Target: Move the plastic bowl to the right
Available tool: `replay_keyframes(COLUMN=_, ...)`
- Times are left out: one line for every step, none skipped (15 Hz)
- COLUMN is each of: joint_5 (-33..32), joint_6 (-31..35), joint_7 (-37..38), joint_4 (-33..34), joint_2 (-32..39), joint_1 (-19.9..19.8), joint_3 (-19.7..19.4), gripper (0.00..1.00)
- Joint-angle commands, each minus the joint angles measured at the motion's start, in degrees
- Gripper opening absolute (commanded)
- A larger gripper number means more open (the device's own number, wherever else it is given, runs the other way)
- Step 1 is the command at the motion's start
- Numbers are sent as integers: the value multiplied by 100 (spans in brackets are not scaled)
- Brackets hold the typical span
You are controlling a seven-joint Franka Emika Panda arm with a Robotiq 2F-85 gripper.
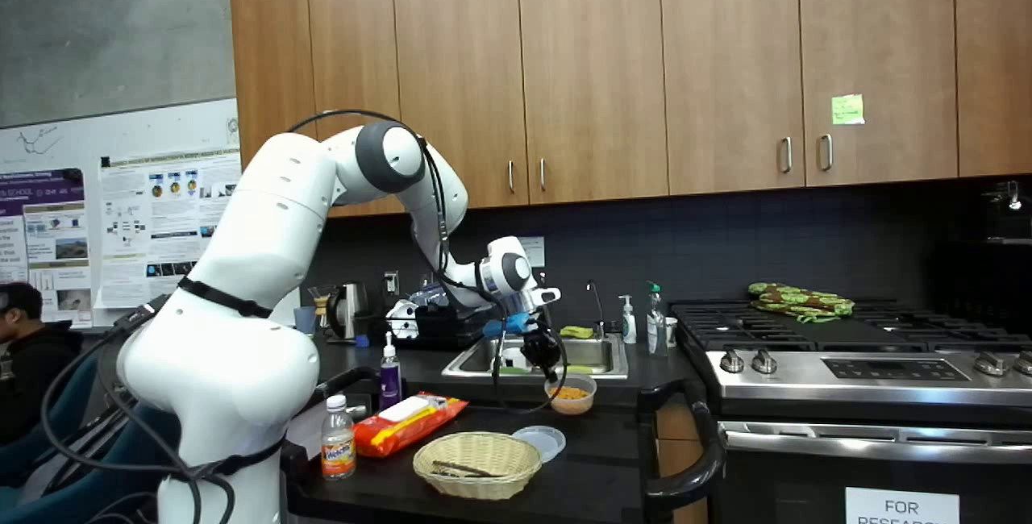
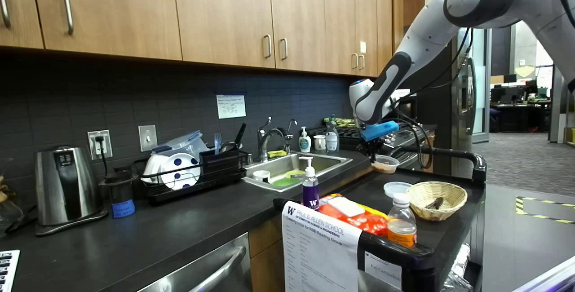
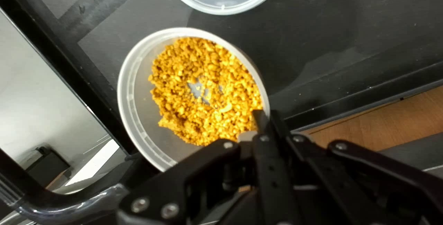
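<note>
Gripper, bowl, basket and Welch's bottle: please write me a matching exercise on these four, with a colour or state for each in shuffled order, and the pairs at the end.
Things:
1. gripper
2. plastic bowl
3. woven basket
4. Welch's bottle

Colours and states:
A. pale tan, with something dark lying inside
B. upright, with a white cap
C. closed on the plastic bowl's rim
D. translucent, with golden crumbs inside

Pairs: 1-C, 2-D, 3-A, 4-B
</note>
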Motion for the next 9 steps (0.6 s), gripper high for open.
replay_keyframes(joint_5=-118, joint_6=-44, joint_7=285, joint_4=68, joint_2=61, joint_1=34, joint_3=-72, gripper=1)
replay_keyframes(joint_5=-121, joint_6=-62, joint_7=384, joint_4=71, joint_2=81, joint_1=52, joint_3=-96, gripper=1)
replay_keyframes(joint_5=-137, joint_6=-71, joint_7=527, joint_4=75, joint_2=116, joint_1=81, joint_3=-128, gripper=1)
replay_keyframes(joint_5=-128, joint_6=-47, joint_7=643, joint_4=74, joint_2=156, joint_1=92, joint_3=-144, gripper=1)
replay_keyframes(joint_5=-127, joint_6=-50, joint_7=748, joint_4=81, joint_2=193, joint_1=96, joint_3=-153, gripper=1)
replay_keyframes(joint_5=-107, joint_6=-58, joint_7=859, joint_4=95, joint_2=240, joint_1=95, joint_3=-156, gripper=1)
replay_keyframes(joint_5=-102, joint_6=-56, joint_7=970, joint_4=104, joint_2=285, joint_1=99, joint_3=-164, gripper=1)
replay_keyframes(joint_5=-113, joint_6=-49, joint_7=1106, joint_4=109, joint_2=339, joint_1=114, joint_3=-179, gripper=1)
replay_keyframes(joint_5=-86, joint_6=-62, joint_7=1213, joint_4=128, joint_2=383, joint_1=112, joint_3=-179, gripper=1)
